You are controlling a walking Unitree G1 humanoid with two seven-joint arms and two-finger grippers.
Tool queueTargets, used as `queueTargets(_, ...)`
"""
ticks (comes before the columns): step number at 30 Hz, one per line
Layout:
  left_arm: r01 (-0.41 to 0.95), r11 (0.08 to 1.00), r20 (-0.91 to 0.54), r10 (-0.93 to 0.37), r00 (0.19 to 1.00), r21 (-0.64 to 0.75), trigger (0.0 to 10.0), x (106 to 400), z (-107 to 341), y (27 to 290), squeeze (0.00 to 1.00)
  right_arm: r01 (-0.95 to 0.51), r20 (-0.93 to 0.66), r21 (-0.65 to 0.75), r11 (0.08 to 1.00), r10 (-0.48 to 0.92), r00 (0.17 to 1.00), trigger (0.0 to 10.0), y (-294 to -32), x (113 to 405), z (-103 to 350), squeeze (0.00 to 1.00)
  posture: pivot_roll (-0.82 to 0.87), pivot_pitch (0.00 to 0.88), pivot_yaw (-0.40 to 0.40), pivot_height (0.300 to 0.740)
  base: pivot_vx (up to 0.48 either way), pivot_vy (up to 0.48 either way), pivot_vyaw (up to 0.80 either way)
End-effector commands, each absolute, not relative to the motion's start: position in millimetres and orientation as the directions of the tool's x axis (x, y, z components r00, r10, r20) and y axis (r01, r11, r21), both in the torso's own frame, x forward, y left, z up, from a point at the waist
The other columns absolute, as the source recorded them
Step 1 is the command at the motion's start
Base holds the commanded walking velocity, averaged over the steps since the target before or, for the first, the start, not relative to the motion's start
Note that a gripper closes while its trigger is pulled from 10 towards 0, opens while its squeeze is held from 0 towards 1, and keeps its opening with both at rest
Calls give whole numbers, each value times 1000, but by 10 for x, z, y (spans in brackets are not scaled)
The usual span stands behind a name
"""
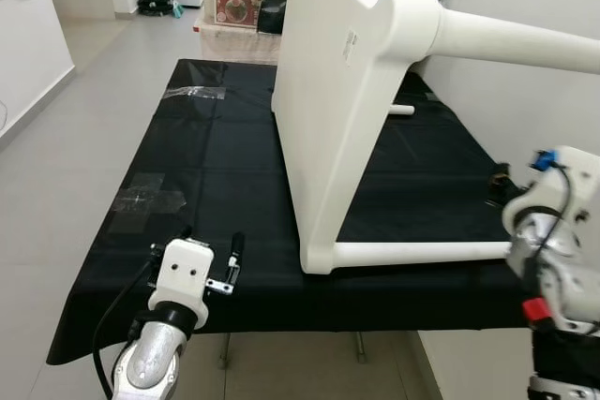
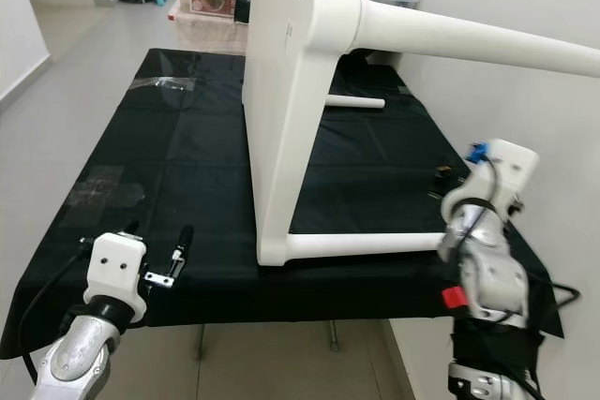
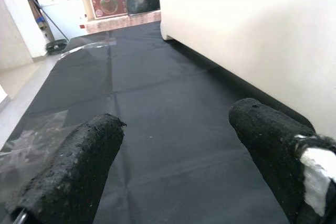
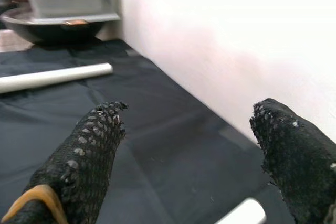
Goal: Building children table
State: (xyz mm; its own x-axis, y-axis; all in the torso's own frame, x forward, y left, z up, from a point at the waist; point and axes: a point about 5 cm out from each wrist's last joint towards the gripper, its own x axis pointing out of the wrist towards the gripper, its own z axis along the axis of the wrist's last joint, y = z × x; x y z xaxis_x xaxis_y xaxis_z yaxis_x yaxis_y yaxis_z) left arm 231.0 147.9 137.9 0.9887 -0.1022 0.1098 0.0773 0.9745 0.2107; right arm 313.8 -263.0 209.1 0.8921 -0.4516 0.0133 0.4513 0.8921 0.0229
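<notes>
One table leg (image 1: 525,41) frame-cropped

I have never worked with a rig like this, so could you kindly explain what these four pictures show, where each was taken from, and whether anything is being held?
This is a humanoid robot with two silver arms, each ending in two long black fingers. The two wide pictures come from a stereo camera on its head, looking forward and down. The other two come from cameras on the wrists, looking along each gripper's fingers.

Before the robot is a low surface covered by a black cloth. On it a white children's table lies on its side, its top upright and its legs pointing toward the robot's right. The table's far lower leg shows behind the top.

The left gripper hovers over the cloth's near edge, fingers apart. The right gripper is also open, near the legs' free ends. Neither holds anything.
</notes>
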Motion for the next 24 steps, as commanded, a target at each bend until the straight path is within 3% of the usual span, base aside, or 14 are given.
queueTargets(1,68,974,109,-93,990,216,10000,2325,1371,1496,0,429,30,-1,903,-429,903,10000,-2564,3140,2087,0,27,0,-126,740,0,0,0)
queueTargets(11,59,973,119,-88,989,225,10000,2368,1401,1520,0,298,-53,-35,954,-299,953,10000,-2279,3132,1863,0,30,0,-120,740,0,0,0)
queueTargets(15,5,970,112,-34,993,244,10000,2396,1379,1595,0,92,-124,-56,994,-98,987,10000,-1899,3130,1705,0,27,0,-114,740,0,0,0)
queueTargets(19,-12,968,108,-15,994,251,10000,2414,1374,1616,0,50,-144,-35,998,-55,988,10000,-1753,3140,1662,0,34,0,-119,740,0,0,0)
queueTargets(20,-22,967,116,-7,993,252,10000,2429,1394,1637,0,-15,-154,-20,1000,12,988,10000,-1545,3180,1649,0,46,0,-127,740,0,0,0)
queueTargets(24,-38,967,122,7,992,252,10000,2434,1410,1673,0,-78,-155,-10,997,75,985,10000,-1347,3239,1663,0,49,0,-129,740,0,0,0)
